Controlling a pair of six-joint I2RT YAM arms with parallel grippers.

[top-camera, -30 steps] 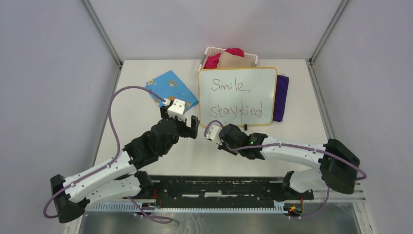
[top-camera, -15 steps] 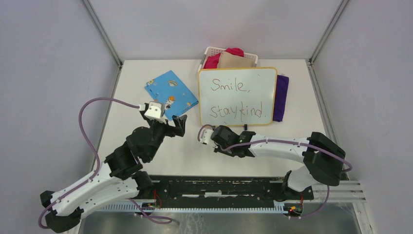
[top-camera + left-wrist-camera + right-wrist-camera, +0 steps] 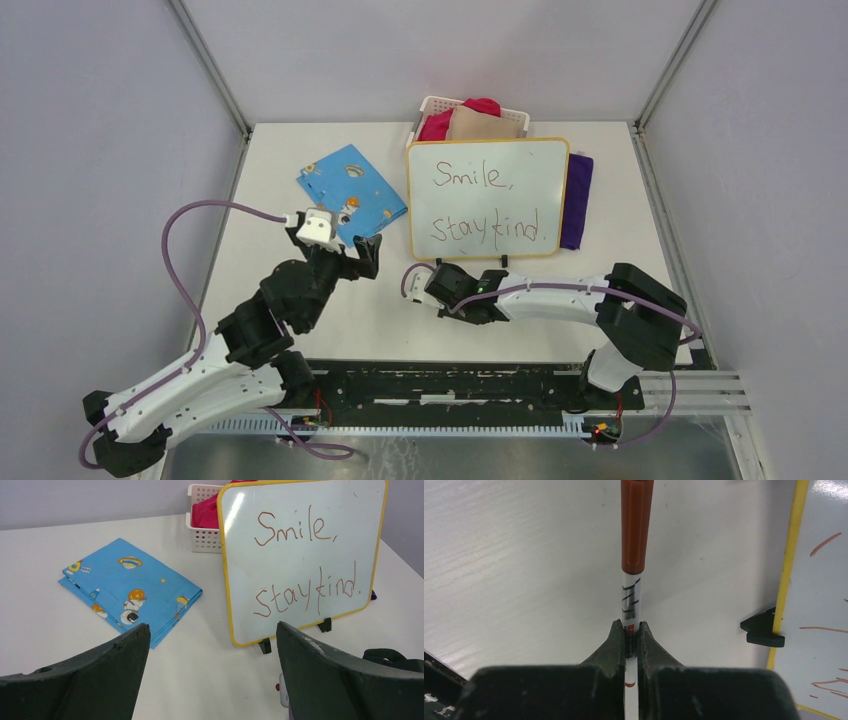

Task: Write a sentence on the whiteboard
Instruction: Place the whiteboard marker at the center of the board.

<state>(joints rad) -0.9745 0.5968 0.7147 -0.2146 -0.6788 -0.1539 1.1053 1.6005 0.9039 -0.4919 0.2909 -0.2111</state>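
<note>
The whiteboard [image 3: 530,160], white with a yellow frame, stands at the back centre and bears the sentence [image 3: 473,178] "Smile," over "stay kind" in dark red. It also shows in the left wrist view [image 3: 240,555] with the sentence [image 3: 292,527], and its edge shows in the right wrist view [image 3: 790,555]. My left gripper [image 3: 365,250] [image 3: 212,625] is open and empty, in front of the board's left corner. My right gripper [image 3: 428,288] [image 3: 630,625] is shut on a white marker with a red-brown cap [image 3: 636,525], low over the table near a board foot [image 3: 764,630].
A blue printed cloth [image 3: 350,187] [image 3: 130,587] lies left of the board. A white basket [image 3: 432,105] [image 3: 205,535] with red and tan cloths stands behind it. A purple cloth [image 3: 576,200] lies at the board's right edge.
My left arm has swung left and raised its gripper a little. My right gripper has come down a little with the marker, its elbow folding in.
</note>
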